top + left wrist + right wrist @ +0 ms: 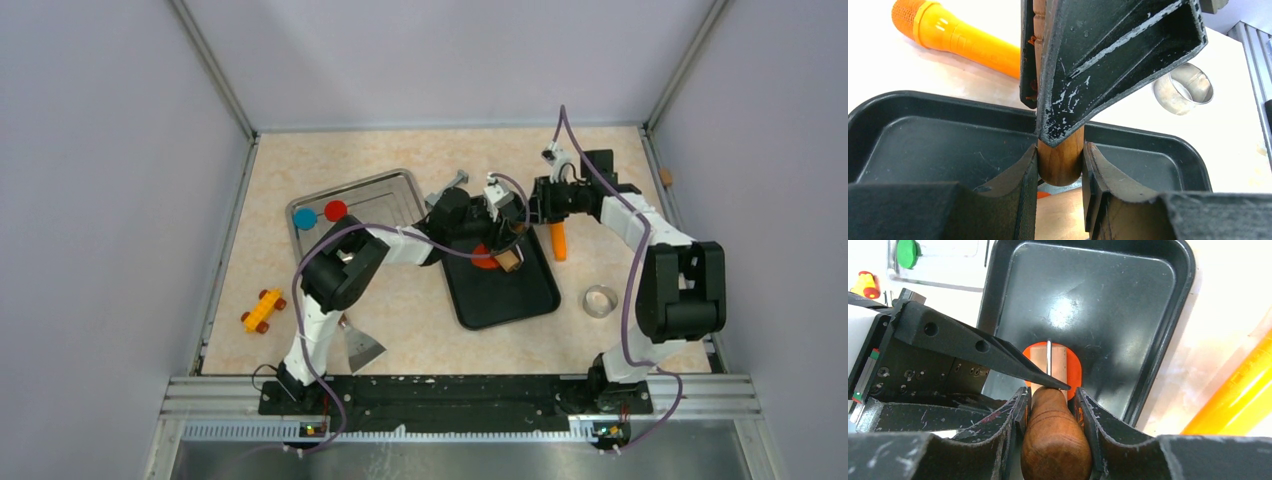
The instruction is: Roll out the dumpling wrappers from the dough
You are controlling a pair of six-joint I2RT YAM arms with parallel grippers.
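Note:
The dough (1073, 367), a flat orange-red patch, lies in the black tray (1128, 305) under a wooden rolling pin (1055, 432). My right gripper (1053, 410) is shut on one brown handle of the pin. My left gripper (1060, 165) is shut on the same handle, and a sliver of dough (1044, 195) shows below it. From above, both grippers meet over the dough (484, 259) in the black tray (510, 300). A blue wrapper (304, 217) and a red wrapper (335, 209) lie on the silver tray (385, 190); a green wrapper (907, 252) shows in the right wrist view.
An orange toy microphone (558, 241) lies just right of the black tray. A metal ring cutter (600, 301) stands at the right front. A yellow toy car (263, 309) and a metal scraper (361, 347) lie at the left front.

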